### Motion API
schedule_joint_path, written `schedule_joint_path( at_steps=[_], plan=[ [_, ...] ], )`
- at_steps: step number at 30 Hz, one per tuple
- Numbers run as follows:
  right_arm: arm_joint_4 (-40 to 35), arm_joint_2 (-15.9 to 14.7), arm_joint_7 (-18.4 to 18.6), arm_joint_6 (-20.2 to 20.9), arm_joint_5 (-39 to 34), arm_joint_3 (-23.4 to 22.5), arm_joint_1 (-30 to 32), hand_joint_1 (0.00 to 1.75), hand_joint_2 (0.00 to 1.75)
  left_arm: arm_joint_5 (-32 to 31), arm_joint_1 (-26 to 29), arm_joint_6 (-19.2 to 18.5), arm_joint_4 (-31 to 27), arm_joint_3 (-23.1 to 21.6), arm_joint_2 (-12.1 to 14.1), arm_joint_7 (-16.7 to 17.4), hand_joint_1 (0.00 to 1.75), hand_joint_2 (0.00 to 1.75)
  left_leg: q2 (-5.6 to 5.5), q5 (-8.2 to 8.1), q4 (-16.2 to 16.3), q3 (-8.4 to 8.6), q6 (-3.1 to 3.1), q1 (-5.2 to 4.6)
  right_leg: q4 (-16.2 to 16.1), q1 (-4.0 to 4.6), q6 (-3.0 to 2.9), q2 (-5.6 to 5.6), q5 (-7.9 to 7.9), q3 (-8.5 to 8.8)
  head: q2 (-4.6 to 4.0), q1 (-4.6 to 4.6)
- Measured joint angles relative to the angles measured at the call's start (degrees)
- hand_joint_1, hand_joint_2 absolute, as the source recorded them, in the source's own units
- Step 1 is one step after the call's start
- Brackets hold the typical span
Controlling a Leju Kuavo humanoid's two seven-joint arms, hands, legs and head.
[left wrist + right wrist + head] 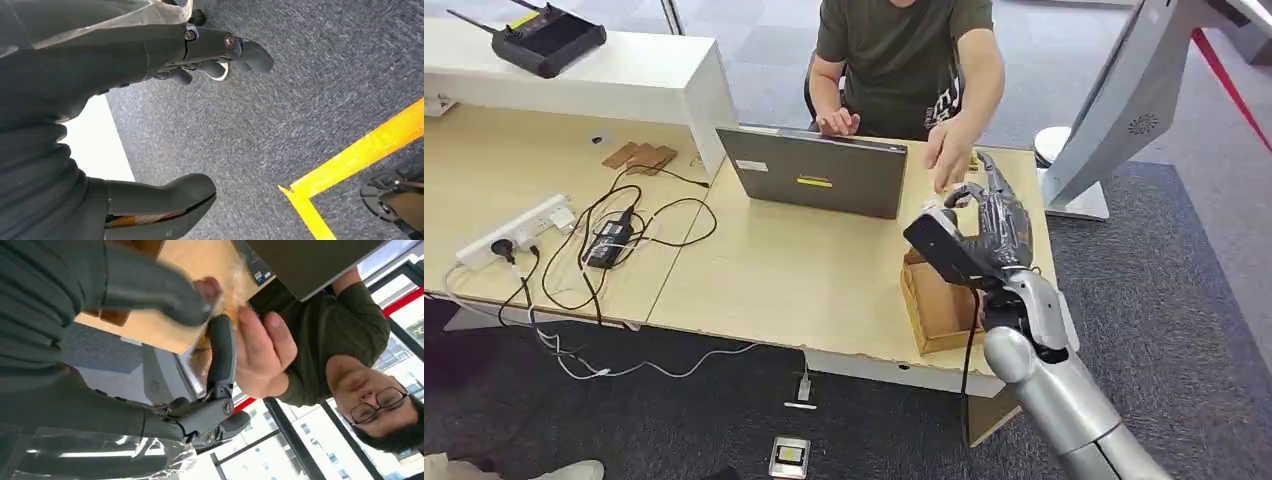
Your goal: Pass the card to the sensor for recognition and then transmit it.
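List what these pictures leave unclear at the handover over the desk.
- Card: a pale blur in the right wrist view between the right hand and the person's hand; who grips it is unclear.
- Card in the head view: hidden behind the right hand.
- Wooden box: contents hidden by the arm.
- Left hand: hangs over carpet, holding nothing.

Right hand (990, 222) raised — person's hand (948, 152) at fingers (965, 192).

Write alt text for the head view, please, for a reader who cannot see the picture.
The robot's right hand reaches over a wooden box on a desk, meeting a seated person's hand beside a laptop. Whether a card sits between them is too blurred to tell. A power strip and cables lie further left.
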Motion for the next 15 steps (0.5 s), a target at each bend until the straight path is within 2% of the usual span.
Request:
schedule_joint_path(
  at_steps=[4, 6, 8, 11, 13, 15],
  plan=[
    [0.2, -0.2, 0.4, -2.0, -1.4, -0.9, 0.6, 0.0, 1.75, 0.2, 0.1, 0.2, 0.1, 0.0, 0.0, 0.0, 0.0, 1.75, 0.0, 0.0, 0.0, 0.01, 0.0, 0.0, 0.0, 0.0, 0.0, 0.0, 0.0, -0.02, 0.0, -0.02],
    [0.1, -0.5, -0.7, -6.5, -5.5, -2.4, 1.7, 0.0, 1.75, 0.7, 0.3, 0.4, 0.1, 0.0, 0.0, -0.2, 0.0, 1.75, -0.01, 0.0, 0.0, 0.01, 0.0, 0.0, 0.0, 0.0, 0.0, 0.0, 0.0, -0.01, 0.0, 0.0],
    [0.1, -1.2, -3.3, -10.0, -11.1, -4.2, 2.8, 0.0, 1.75, 1.0, 0.6, 0.8, 0.2, 0.0, 0.0, -0.4, 0.0, 1.75, 0.0, 0.0, 0.0, 0.01, 0.0, -0.01, 0.0, -0.01, 0.0, 0.0, 0.0, -0.01, 0.0, 0.0],
    [0.1, -2.8, -12.2, -15.6, -30.9, -8.6, 5.9, 0.0, 1.75, 1.7, 1.4, 1.2, 0.2, 0.0, 0.2, -0.9, 0.0, 1.75, -0.04, -0.04, 0.0, 0.07, 0.05, -0.01, -0.1, -0.02, 0.01, -0.02, -0.01, 0.02, 0.0, 0.0],
    [0.3, -4.3, -19.0, -17.6, -50.1, -13.7, 9.1, 0.0, 1.75, 2.2, 2.0, 1.4, 0.2, 0.1, 0.3, -1.2, 0.0, 1.75, -0.07, -0.05, 0.0, 0.02, 0.06, -0.01, -0.1, -0.02, 0.03, -0.04, -0.02, 0.08, 0.0, 0.0],
    [1.1, -5.9, -24.3, -18.6, -61.9, -18.5, 13.0, 0.0, 1.75, 2.6, 2.5, 2.1, 0.2, 0.1, 0.5, -1.5, 0.0, 1.75, -0.07, -0.1, 0.0, 0.0, 0.1, -0.03, -0.2, -0.04, 0.04, -0.06, -0.03, 0.03, 0.0, -0.02]
  ],
)
